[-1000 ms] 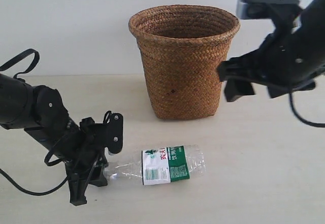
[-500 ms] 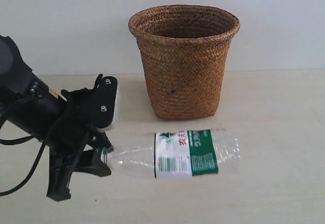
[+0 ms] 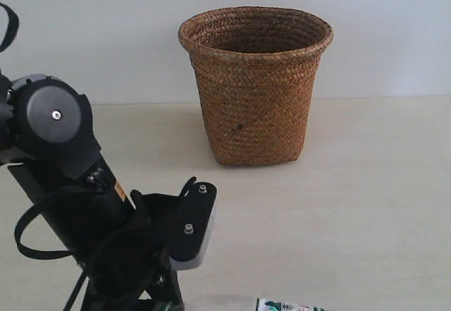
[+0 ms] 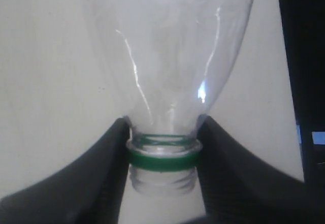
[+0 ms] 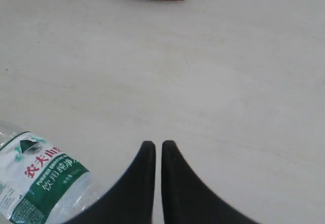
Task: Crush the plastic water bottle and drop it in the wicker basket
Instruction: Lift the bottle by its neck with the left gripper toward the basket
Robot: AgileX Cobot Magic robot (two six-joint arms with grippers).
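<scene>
Clear plastic water bottle [image 4: 167, 66], white-and-green label, is clamped at its green neck ring by my left gripper [image 4: 162, 150], well apart from the tall brown wicker basket [image 3: 255, 92]. My right gripper [image 5: 154, 153] hangs closed, empty, over the pale tabletop [image 5: 228, 82].

desk [image 3: 366, 184]: pale, smooth top.
wicker basket [image 3: 254, 92]: we see it upright on the desk, by the wall [image 3: 106, 43].
plastic water bottle [image 5: 40, 183]: we cannot tell whether it touches the desk.
</scene>
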